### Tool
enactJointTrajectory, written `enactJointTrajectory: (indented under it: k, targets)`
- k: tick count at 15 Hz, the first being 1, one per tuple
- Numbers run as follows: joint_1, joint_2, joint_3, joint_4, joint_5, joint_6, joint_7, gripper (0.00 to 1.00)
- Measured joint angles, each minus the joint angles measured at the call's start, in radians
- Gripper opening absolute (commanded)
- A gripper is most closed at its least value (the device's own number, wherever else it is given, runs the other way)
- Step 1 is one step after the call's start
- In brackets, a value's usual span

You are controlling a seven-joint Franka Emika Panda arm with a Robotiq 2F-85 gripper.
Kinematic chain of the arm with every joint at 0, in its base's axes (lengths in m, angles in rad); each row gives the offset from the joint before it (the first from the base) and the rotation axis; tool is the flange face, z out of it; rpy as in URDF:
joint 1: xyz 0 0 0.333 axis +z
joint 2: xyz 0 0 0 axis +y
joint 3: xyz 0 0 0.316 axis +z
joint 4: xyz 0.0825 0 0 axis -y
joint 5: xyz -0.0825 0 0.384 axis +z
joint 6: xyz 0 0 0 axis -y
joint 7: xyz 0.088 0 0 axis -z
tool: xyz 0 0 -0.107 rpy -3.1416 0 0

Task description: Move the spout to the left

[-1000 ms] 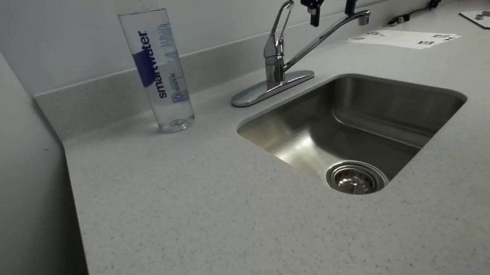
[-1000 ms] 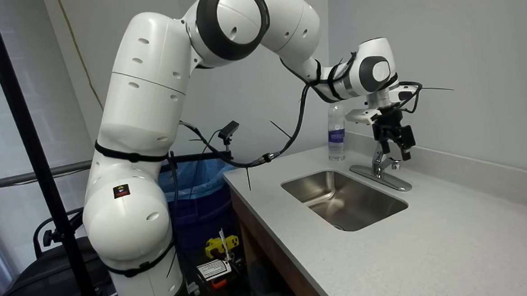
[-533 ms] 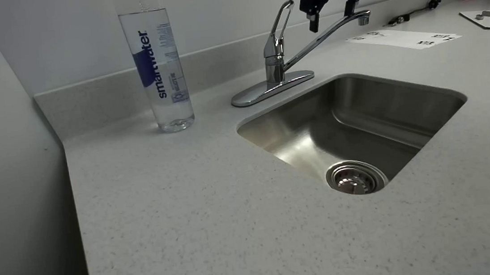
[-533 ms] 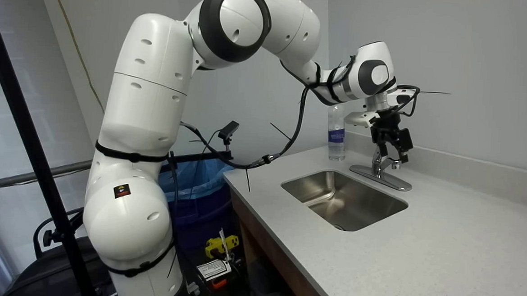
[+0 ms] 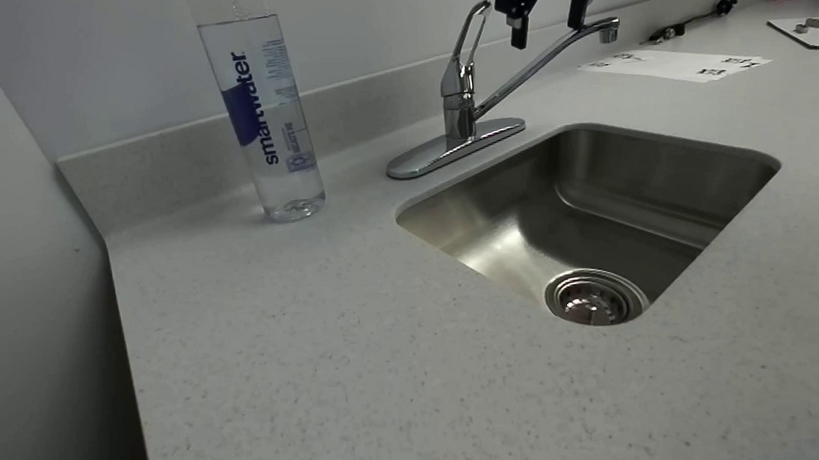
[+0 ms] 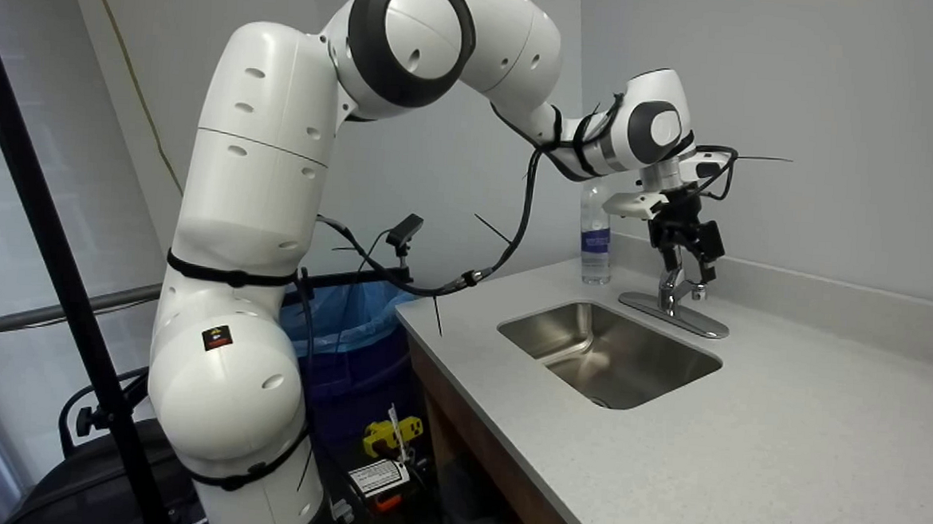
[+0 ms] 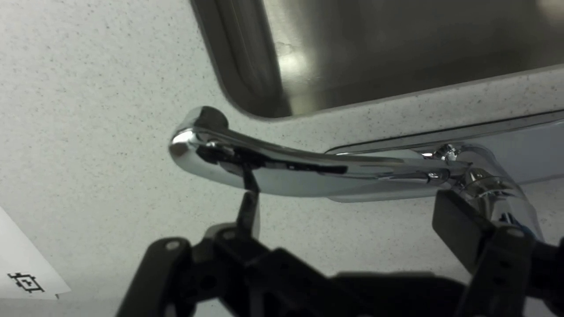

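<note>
The spout [image 5: 536, 64] is a thin chrome tube rising from the faucet base to a downturned tip. It also shows in an exterior view [image 6: 684, 288], partly behind the gripper, and across the middle of the wrist view [image 7: 304, 174]. My gripper [image 5: 548, 34] is open with nothing between its fingers. In the wrist view the gripper [image 7: 350, 200] lies along the wall side of the spout. One fingertip is at the spout's edge near the tip; whether it touches I cannot tell. The other fingertip is near the upright lever handle [image 5: 467, 48].
A steel sink [image 5: 634, 223] is in front of the faucet. A clear water bottle [image 5: 263, 116] stands on the counter beside it. The wall and backsplash [image 5: 367, 106] run behind. A paper sheet with printed marks [image 5: 672, 65] lies on the counter beyond the spout.
My gripper has shifted slightly left in both exterior views, after dipping a little and rising again. It stays open. The spout shows no clear movement.
</note>
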Motion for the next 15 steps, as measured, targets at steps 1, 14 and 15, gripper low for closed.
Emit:
enactJointTrajectory:
  k: [1,14,15]
  targets:
    - [0.000,-0.002,0.002,-0.004,0.000,0.000,-0.012,1.00]
    - [0.002,-0.078,0.050,-0.126,-0.001,0.000,-0.140,1.00]
    - [0.003,-0.090,0.060,-0.143,-0.001,0.000,-0.148,1.00]
